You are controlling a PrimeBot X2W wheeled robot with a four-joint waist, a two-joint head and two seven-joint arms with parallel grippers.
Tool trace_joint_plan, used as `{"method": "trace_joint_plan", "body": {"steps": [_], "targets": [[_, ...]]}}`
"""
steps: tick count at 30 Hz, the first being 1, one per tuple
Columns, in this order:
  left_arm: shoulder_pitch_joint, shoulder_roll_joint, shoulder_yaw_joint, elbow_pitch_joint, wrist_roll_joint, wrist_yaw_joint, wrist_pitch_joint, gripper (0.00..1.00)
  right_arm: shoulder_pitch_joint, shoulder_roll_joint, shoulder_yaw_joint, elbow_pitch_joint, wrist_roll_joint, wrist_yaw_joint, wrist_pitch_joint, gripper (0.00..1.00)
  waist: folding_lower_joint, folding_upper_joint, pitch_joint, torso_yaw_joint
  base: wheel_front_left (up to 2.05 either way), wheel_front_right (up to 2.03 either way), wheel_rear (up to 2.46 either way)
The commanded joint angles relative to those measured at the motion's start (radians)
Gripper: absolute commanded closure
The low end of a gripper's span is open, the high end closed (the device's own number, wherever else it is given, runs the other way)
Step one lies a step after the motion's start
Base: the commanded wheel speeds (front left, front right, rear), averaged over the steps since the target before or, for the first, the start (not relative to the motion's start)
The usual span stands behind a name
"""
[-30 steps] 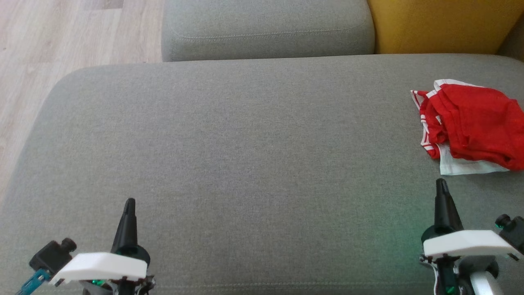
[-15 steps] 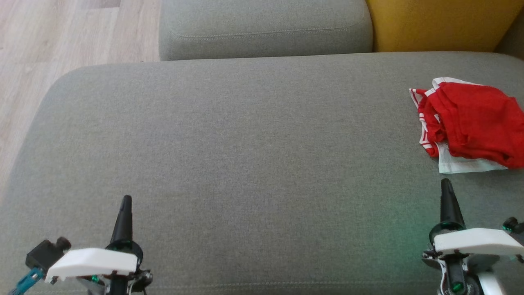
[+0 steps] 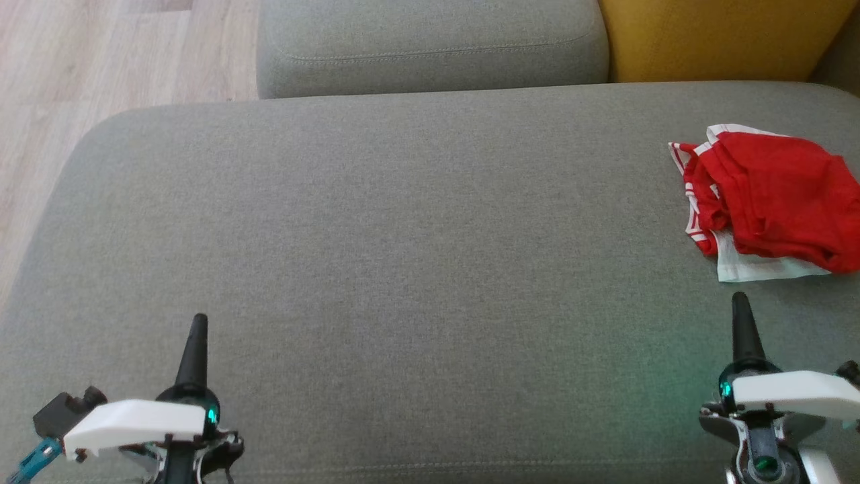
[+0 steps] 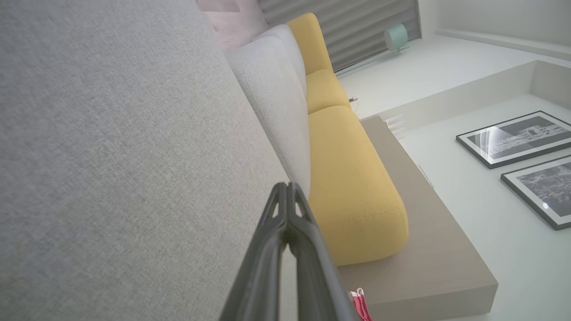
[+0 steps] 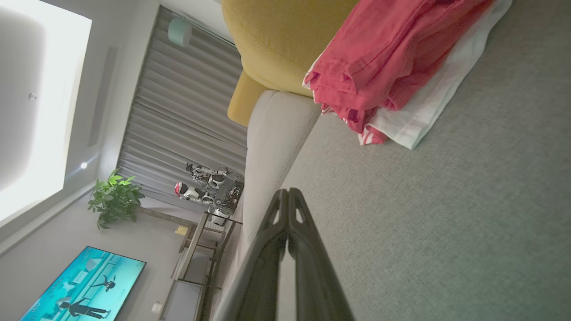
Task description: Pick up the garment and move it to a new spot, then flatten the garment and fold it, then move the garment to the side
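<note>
Left fingers and right fingers pinched together, empty: we are facing the crumpled red-and-white cloth garment, lying just beyond the right pair.

1. Sofa seat: grey woven cloth, matt, fine rough grain.
2. Garment: red cloth w/ white trim, soft, creased, matt.
3. Yellow cushion: cloth, matt, tight weave; stitched seam in right wrist view.
4. Floor: pale wood-look planks, smooth, low sheen.
5. Fingers: dark plastic, matt, smooth.
6. Wrist cover: white plastic, smooth, slight gloss.
</note>
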Motion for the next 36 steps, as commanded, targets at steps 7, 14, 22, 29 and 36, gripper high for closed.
{"method": "trace_joint_plan", "body": {"steps": [7,14,22,29,36], "targets": [[-0.072,0.017,0.042,-0.019,-0.083,-0.013,0.023,1.00,-0.063,-0.012,0.003,-0.030,0.102,-0.001,0.026,1.00,0.0000,0.0000,0.002,-0.003,0.00,0.00,0.00],[-0.084,0.018,0.055,-0.008,-0.152,-0.017,0.044,1.00,-0.068,-0.012,-0.006,-0.030,0.187,-0.001,0.046,1.00,0.0000,0.0000,0.004,-0.006,0.00,0.00,0.00],[-0.098,0.018,0.070,0.005,-0.231,-0.022,0.068,1.00,-0.074,-0.012,-0.017,-0.029,0.284,-0.001,0.070,1.00,0.0000,0.0000,0.006,-0.010,0.00,0.00,0.00],[-0.109,0.018,0.082,0.014,-0.290,-0.026,0.086,1.00,-0.078,-0.012,-0.025,-0.029,0.356,-0.001,0.088,1.00,0.0000,0.0000,0.008,-0.013,0.00,0.00,0.00],[-0.123,0.017,0.098,0.026,-0.369,-0.031,0.111,1.00,-0.084,-0.011,-0.035,-0.028,0.453,-0.001,0.111,1.00,0.0000,0.0000,0.010,-0.016,0.00,0.00,0.00]]}}
